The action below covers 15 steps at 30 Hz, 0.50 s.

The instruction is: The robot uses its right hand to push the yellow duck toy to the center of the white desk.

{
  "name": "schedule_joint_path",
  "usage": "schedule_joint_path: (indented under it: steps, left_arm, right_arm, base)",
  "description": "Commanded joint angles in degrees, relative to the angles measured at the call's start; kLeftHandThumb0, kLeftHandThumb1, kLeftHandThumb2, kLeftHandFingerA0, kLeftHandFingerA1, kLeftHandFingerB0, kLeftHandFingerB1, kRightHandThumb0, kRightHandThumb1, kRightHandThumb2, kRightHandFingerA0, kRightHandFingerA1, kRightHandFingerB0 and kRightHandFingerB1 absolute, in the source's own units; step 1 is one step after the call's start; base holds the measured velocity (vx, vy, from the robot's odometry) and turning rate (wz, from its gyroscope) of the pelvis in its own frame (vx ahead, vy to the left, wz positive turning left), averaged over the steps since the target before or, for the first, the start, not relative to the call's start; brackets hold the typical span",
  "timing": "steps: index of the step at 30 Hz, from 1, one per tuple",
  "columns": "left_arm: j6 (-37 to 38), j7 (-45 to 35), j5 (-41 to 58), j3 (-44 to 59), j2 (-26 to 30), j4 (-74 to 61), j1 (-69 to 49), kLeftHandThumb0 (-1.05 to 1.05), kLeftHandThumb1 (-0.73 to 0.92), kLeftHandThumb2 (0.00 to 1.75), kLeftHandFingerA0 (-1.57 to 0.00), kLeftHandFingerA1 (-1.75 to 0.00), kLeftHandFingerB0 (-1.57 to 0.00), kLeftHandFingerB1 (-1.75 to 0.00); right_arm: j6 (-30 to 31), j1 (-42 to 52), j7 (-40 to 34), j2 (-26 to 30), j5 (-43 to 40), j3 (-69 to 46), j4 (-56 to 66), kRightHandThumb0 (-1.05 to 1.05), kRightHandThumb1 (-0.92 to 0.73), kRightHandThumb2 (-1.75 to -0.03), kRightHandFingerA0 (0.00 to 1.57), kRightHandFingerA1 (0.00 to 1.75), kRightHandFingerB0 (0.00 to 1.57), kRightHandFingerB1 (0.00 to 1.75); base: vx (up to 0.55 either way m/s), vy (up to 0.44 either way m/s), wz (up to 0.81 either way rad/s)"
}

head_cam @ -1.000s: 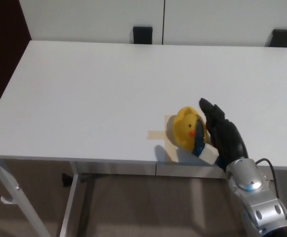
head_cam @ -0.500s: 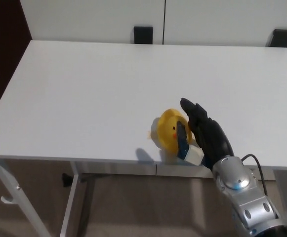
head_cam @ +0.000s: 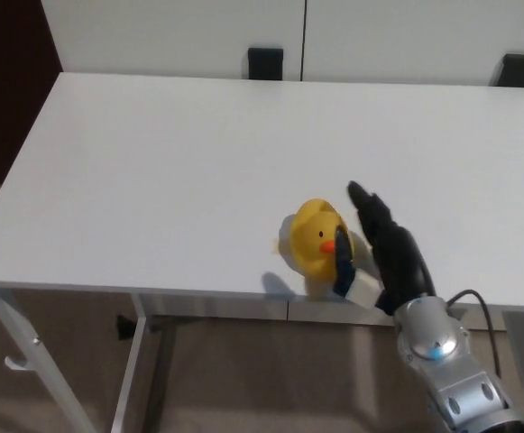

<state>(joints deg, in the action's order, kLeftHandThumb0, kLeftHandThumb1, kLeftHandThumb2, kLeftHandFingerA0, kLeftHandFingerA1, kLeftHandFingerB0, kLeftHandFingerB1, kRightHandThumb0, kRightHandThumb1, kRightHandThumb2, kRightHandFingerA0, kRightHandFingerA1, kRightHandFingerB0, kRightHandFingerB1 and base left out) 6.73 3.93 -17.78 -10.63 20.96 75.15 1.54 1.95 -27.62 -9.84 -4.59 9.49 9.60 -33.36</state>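
The yellow duck toy (head_cam: 314, 242) with an orange beak stands near the front edge of the white desk (head_cam: 198, 162), a little right of its middle. My right hand (head_cam: 383, 248) reaches in from the lower right and is open, its black fingers stretched flat beside the duck's right side, thumb close to the duck's base. Whether the fingers touch the duck I cannot tell. A bit of tan tape is mostly hidden under the duck. My left hand does not show.
Two small black blocks (head_cam: 264, 63) (head_cam: 519, 69) stand at the desk's far edge. A dark panel (head_cam: 9, 81) is at the far left. The desk's metal legs (head_cam: 27, 352) and floor show below the front edge.
Over the second the duck slid left along the front edge, pushed by my right hand. Since half a second ago the hand has drawn back slightly to the right and the duck has turned to face front.
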Motion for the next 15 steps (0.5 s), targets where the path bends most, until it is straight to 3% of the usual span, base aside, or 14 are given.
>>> schedule_joint_path:
  steps: [1,7,8,9,11,15]
  left_arm:
    - [2.0,0.1,-0.3,0.2,0.7,0.5,-0.6,-0.19,0.7,0.65,-0.84,-0.81,-0.8,-0.65]
    - [1.5,0.1,-0.1,0.4,0.6,0.3,-0.5,-0.2,0.68,0.66,-0.84,-0.86,-0.82,-0.69]
    - [1.4,0.1,-0.2,0.3,0.7,0.3,-0.5,-0.22,0.73,0.62,-0.82,-0.8,-0.8,-0.64]
    - [1.3,0.1,-0.3,0.3,0.8,0.3,-0.5,-0.21,0.72,0.64,-0.81,-0.81,-0.8,-0.64]
    - [1.3,0.2,-0.3,0.2,0.9,0.3,-0.5,-0.21,0.72,0.64,-0.81,-0.81,-0.8,-0.64]
    - [1.2,-0.2,-0.1,0.6,1.3,0.3,-0.3,-0.22,0.72,0.65,-0.85,-0.82,-0.84,-0.68]
  right_arm:
    - [-6.2,3.2,-19.6,6.8,10.7,-3.9,5.1,-0.86,-0.92,-0.86,0.0,0.0,0.0,0.0]
    - [-6.5,4.6,-26.2,12.3,14.7,-7.7,9.9,-0.87,-0.92,-0.86,0.0,0.0,0.0,0.0]
    - [-8.5,6.1,-26.1,14.7,14.6,-9.5,11.6,-0.84,-0.84,-0.9,0.0,0.0,0.0,0.0]
    - [-10.8,7.6,-25.4,17.0,13.9,-11.5,12.9,-1.05,-0.86,-1.15,0.0,0.25,0.0,0.2]
    - [-12.3,8.7,-25.0,18.6,13.5,-12.8,13.9,-1.05,-0.86,-1.15,0.0,0.25,0.0,0.2]
    - [-20.4,19.5,-15.9,26.3,3.2,-25.5,18.1,-1.05,-0.82,-1.09,0.0,0.31,0.0,0.21]
  base:
    - [0.0,0.0,0.0]
    - [0.0,0.0,0.0]
    - [0.0,0.0,0.0]
    - [0.0,0.0,0.0]
    - [0.0,0.0,0.0]
    - [0.0,0.0,0.0]
